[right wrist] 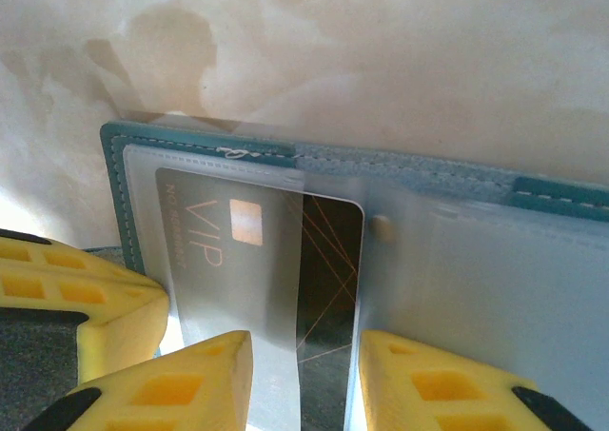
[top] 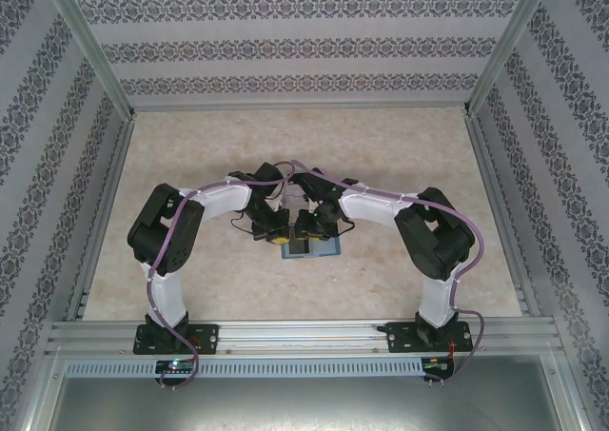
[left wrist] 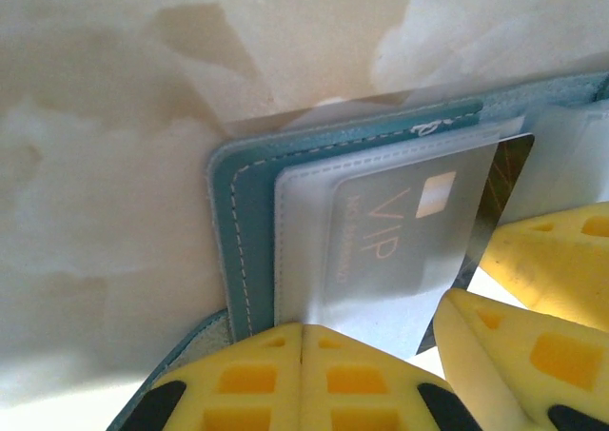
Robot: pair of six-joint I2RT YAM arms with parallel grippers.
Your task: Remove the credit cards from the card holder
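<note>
Open card holder (top: 306,248) lies mid-table (top: 238,146). The dark VIP card (right wrist: 328,260) sits in its left clear pocket, right part bared (nothing extracted yet, I judge). Left gripper (left wrist: 303,350) is pressed closed at the holder's left edge. Right gripper (right wrist: 303,360) is spread, straddling the card.

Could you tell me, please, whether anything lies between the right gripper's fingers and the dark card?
A frosted pocket of the card holder covers the VIP half of the dark card. Its other end lies bare between the open fingers of the right gripper, with nothing visible over it.
</note>
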